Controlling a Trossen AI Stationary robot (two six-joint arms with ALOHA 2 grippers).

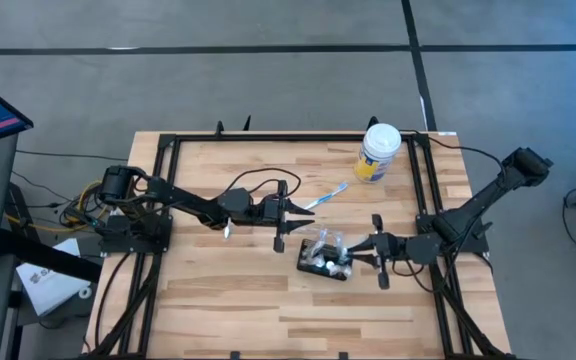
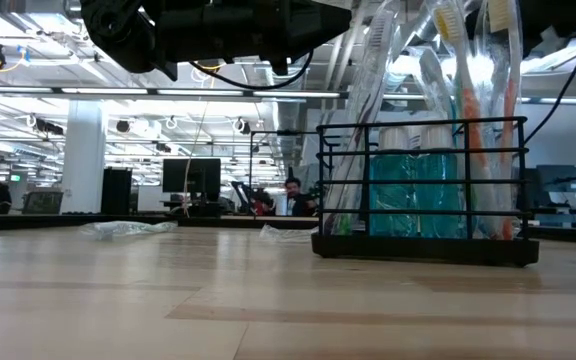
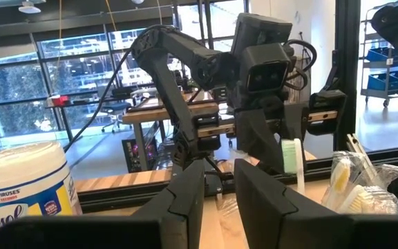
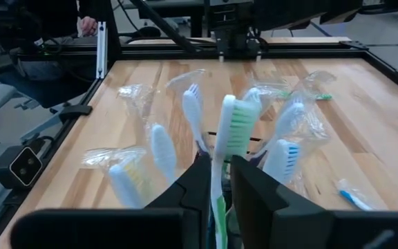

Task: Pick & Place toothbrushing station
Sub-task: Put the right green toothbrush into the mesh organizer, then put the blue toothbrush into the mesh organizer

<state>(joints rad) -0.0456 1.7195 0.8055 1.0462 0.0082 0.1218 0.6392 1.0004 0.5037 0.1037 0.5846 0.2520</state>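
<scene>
Two grippers work mid-table: the right gripper (image 1: 371,246) pinches a green-bristled toothbrush (image 4: 233,128), seemingly slotting it into the black wire toothbrushing station (image 1: 326,259), while the left gripper (image 1: 296,212), slightly parted, holds nothing visible.

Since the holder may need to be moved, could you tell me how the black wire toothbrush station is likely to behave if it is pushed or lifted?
The toothbrush station is an open wire frame, so probably light and rigid. Tall wrapped toothbrushes stand well above its rim, so it looks top-heavy and may tip if pushed high up. The brushes sit loosely and would likely rattle or lean; the right gripper already has one green-bristled brush between its fingers.
</scene>
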